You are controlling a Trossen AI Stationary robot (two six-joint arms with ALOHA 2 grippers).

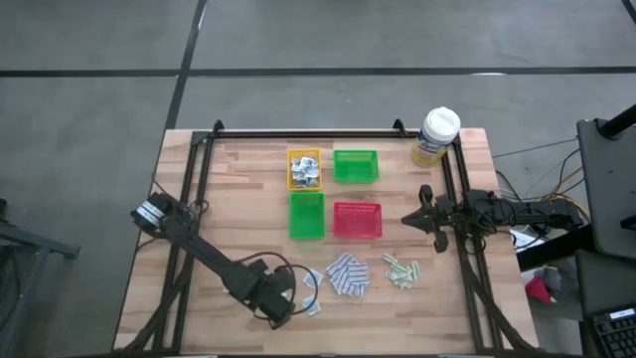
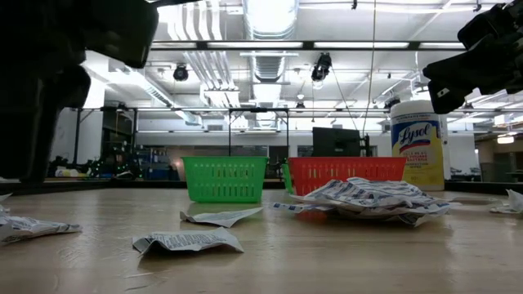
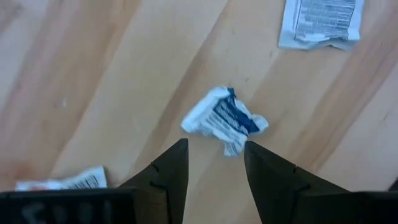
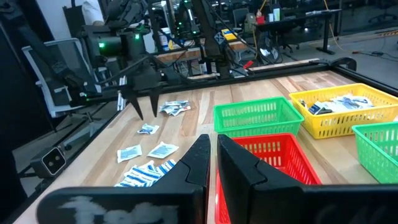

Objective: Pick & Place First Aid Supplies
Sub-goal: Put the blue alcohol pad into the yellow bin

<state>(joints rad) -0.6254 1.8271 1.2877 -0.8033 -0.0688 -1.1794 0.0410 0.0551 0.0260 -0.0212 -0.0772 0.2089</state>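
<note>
The left gripper hangs low over the front-left part of the table, fingers spread and empty. In the left wrist view a crumpled blue-and-white sachet lies on the wood just ahead of the two tips, between their lines but not touched — prob. this one is lined up for the next pick. A flat printed sachet and another one lie near it.

Going right, the other first aid supplies are loose on the front of the table: a pile of blue-and-white pads, then pale green strips. Behind them stand four trays in a square: yellow tray, which already has some sachets inside, back green tray, front green tray and red tray. So the sorting seems only begun; most packets are not yet placed.

At the back-right corner stands a yellow canister. The right gripper waits above the table's right edge, fingers pressed nearly together, holding nothing — it looks parked, out of the left arm's way.

The surface is pale wood planks w/ a black frame around. Beyond is a big workshop room: ceiling lights, ducts, desks and chairs.
</note>
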